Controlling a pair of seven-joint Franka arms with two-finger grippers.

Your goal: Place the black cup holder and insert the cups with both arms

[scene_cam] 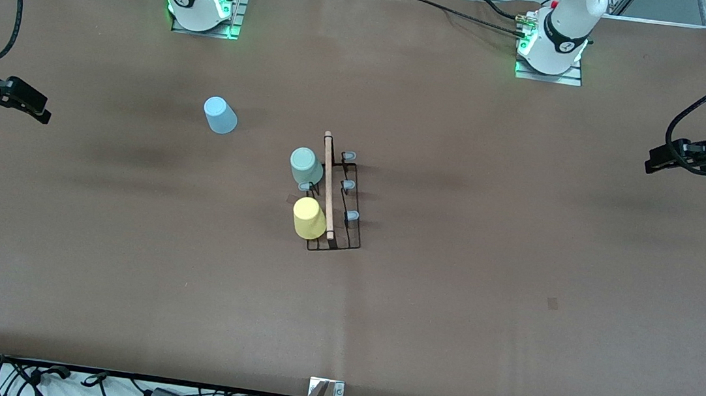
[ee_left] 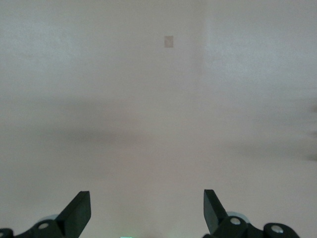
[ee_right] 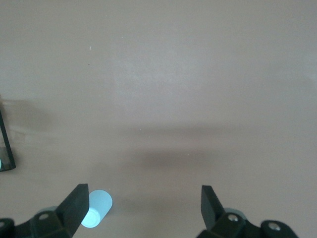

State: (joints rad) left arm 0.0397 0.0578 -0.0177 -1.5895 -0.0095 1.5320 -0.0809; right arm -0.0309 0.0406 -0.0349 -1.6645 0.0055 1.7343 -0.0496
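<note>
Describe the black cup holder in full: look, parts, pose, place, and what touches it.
The black cup holder is a thin black wire rack with a rectangular base, standing on the brown table near its middle. A light wooden rod runs along its top. Grey-tipped pegs stick out on both sides; three bare ones face the left arm's end. On the right arm's side, the mint green cup and the yellow cup sit upside down on pegs, with one bare peg between them. Neither tool touches it.
</note>
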